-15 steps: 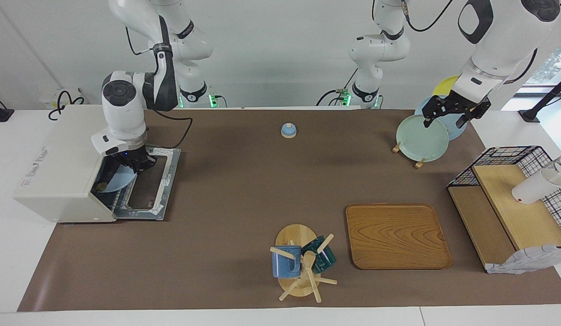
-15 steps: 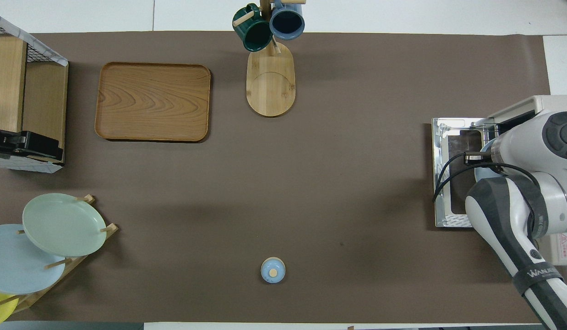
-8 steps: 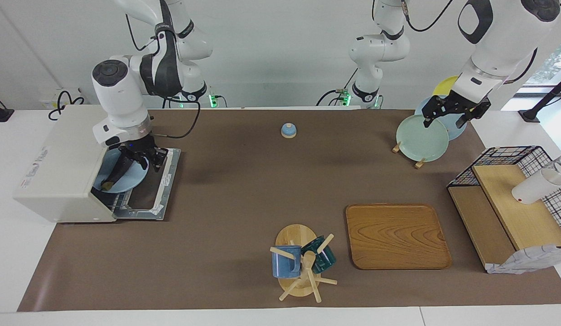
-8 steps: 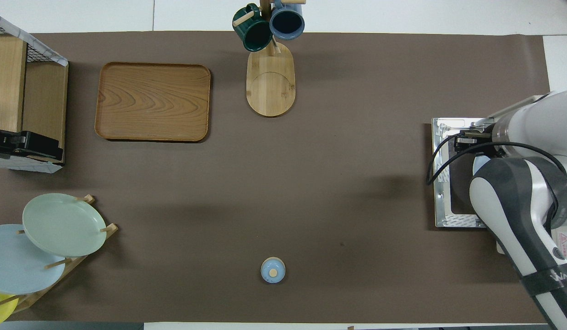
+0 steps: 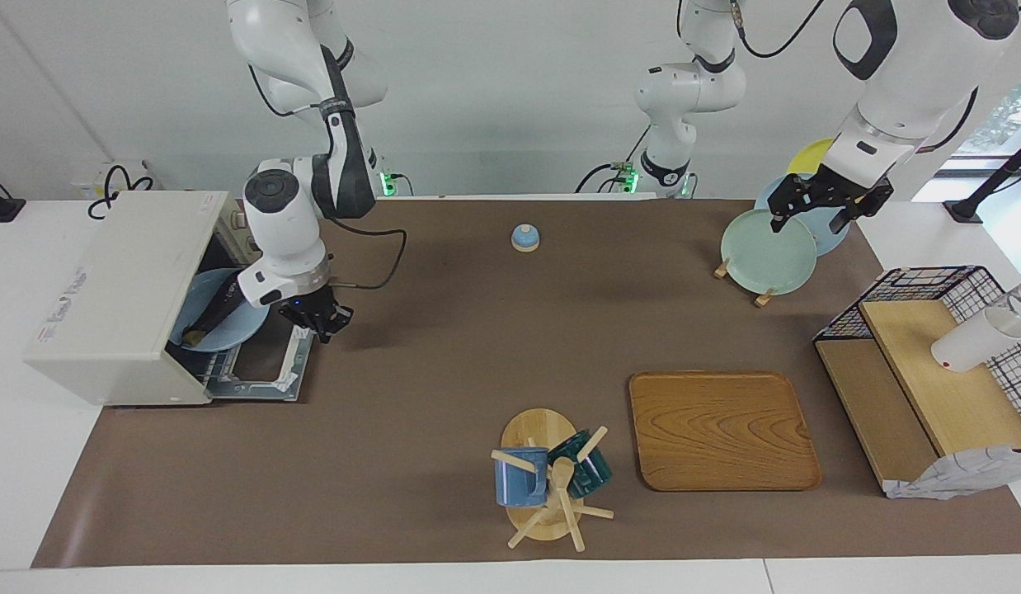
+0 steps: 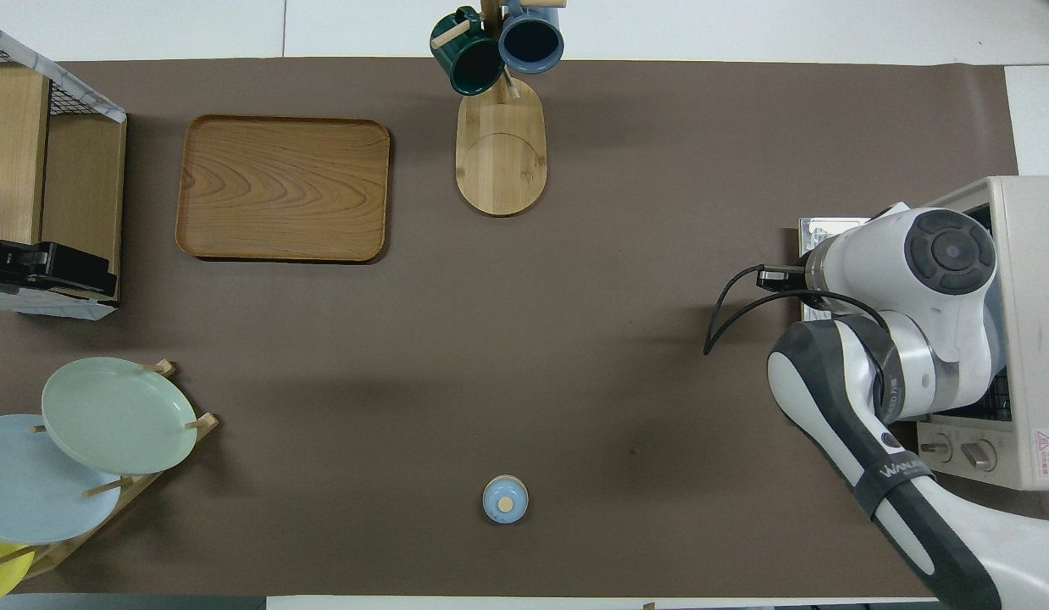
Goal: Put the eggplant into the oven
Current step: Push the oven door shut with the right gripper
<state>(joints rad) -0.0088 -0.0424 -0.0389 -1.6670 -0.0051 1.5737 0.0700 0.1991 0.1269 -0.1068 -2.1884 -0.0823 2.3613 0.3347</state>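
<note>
From the facing view, the long, slim, dark purple-black eggplant [image 5: 216, 307] lay on a pale blue plate [image 5: 222, 323] inside the boxy off-white toaster oven [image 5: 119, 293], just beside the right gripper [image 5: 322, 322], which hung clenched and empty over the lowered door's [image 5: 273, 360] edge. The skin looked glossy, likely slippery; a hold across its firm middle would suit. The left gripper [image 5: 816, 206] waited with jaws released over a pale green plate [image 5: 766, 252].

From overhead, the right arm [image 6: 901, 322] hid its jaws and the eggplant.

Wall [image 5: 494, 91]: plain white, evenly lit.
Table [image 5: 16, 462]: white, under a brown mat [image 5: 444, 346].
Window [image 5: 1001, 115]: daylight and greenery at the left arm's end.
</note>
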